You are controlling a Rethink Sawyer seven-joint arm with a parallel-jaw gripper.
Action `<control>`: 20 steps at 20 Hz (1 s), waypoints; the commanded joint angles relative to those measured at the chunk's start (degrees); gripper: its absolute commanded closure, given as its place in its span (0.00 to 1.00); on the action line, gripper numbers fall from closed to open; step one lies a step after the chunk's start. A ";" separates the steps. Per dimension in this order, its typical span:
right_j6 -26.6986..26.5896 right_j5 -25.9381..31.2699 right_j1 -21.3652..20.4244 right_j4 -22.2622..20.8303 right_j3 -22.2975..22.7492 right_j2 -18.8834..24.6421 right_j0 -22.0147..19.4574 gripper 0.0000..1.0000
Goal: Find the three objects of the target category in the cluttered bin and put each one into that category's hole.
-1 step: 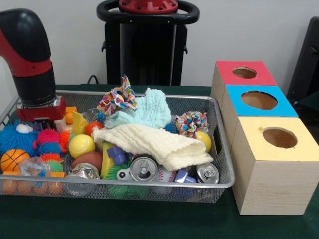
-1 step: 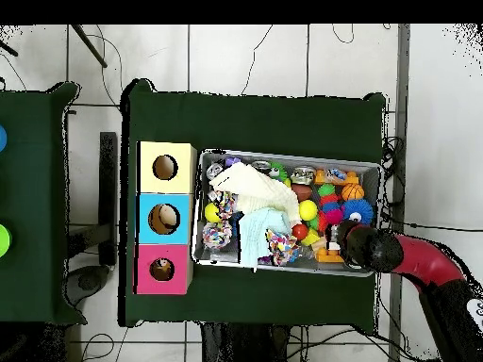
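My gripper (image 1: 41, 118) is down inside the wire bin (image 1: 149, 185), at the end farthest from the three boxes. Its tips are buried among the toys behind a blue spiky ball (image 1: 17, 138), so I cannot tell how it stands or whether it has hold of anything.

Target category is not shown. Candidates near my wrist: a yellow ball (image 1: 81, 145), a small basketball (image 1: 12, 159), pink and orange spiky balls (image 1: 47, 137). Cans (image 1: 143, 169) lie along the bin's near wall in the front view, part under the cream cloth (image 1: 159, 144). A light blue cloth (image 1: 147, 112) sits behind that one, with knotted rope toys (image 1: 117, 98) on either side.

Deciding relation: the holes lie across the whole length of the bin from me. In the overhead view the yellow box (image 2: 165, 167), blue box (image 2: 164, 219) and red box (image 2: 161, 269) line up beside the bin's opposite short end. My guess is that any carry runs along the bin's long axis, over the cloths, and must clear the rim before the drop.

The blue box's hole seems to hold something pale already; too small to name.
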 commanded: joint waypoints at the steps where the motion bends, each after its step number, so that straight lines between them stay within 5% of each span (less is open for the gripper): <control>1: -7.18 -1.45 3.67 -3.89 -1.69 2.85 1.85 1.00; 11: -7.25 -2.94 3.72 -4.44 -0.88 3.11 1.22 1.00; 12: -7.29 -3.38 3.78 -4.44 -0.70 3.36 0.92 0.00; 20: -6.22 -2.13 3.60 -4.06 -1.03 2.30 1.91 0.00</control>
